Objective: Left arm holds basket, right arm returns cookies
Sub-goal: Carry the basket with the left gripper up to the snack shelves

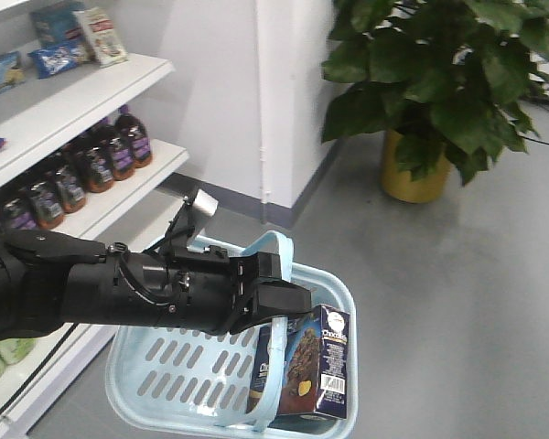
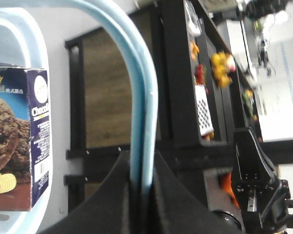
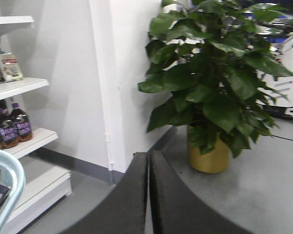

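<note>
- Left gripper (image 2: pixel 142 183): clamped on the loop handle (image 2: pixel 136 73) of the basket (image 1: pixel 156 366); handle strip pinched between the jaws, basket hanging beneath.
- Cookies (image 1: pixel 316 361): inside the basket, upright against the corner, just below and ahead of the left gripper; printed front and barcode side showing, top edge near the rim.
- Right gripper (image 3: pixel 149 190): jaws together, nothing between them; well apart from the cookies, only a sliver of basket rim at the low left of its view.
- Surroundings: shelf (image 1: pixel 73 91) with bottles (image 1: pixel 91 165) above and behind the left gripper; plant (image 3: pixel 210 83) ahead of the right gripper.
- Step in hand, judged: basket held, retrieval of the cookies not yet begun.
- Next move, judged: a turn to face the shelves, cookies still in the basket; only then right jaws to be parted, brought down over the top of the box, clear of the raised handle and the left gripper; basket to be kept steady; then up and across to the shelf.
</note>
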Tool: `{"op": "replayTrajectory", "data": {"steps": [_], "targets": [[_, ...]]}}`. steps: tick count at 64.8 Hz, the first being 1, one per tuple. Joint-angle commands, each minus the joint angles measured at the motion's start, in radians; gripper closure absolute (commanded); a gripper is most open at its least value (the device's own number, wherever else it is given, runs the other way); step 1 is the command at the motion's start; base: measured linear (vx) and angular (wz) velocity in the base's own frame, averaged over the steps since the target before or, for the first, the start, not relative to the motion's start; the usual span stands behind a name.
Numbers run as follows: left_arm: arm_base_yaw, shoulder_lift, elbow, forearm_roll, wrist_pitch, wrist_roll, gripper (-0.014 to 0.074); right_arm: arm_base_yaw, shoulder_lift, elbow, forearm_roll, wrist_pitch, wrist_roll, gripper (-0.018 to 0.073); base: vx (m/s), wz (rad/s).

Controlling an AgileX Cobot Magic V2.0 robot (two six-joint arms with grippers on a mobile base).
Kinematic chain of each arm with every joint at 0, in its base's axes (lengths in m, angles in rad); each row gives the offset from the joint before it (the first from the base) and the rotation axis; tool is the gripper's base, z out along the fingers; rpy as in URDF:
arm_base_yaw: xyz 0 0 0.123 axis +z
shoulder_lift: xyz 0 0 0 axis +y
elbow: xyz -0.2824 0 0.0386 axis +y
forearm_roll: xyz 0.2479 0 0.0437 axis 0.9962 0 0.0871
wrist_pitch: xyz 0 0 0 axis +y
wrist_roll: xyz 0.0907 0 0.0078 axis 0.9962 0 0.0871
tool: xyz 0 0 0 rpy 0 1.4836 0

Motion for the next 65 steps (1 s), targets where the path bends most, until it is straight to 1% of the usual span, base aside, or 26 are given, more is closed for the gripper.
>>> {"op": "replayTrajectory", "data": {"steps": [1,65], "targets": [[-0.007,-0.051,-0.031,-0.061,0.048,0.012,0.0603,-0.003,-0.012,0.003,-0.007,-0.074,0.002,0.0567,0.19,0.75],[-0.007,-0.051,-0.031,-0.061,0.048,0.012,0.0603,-0.003,-0.012,0.003,-0.007,-0.074,0.002,0.0567,0.18,0.68]]}}
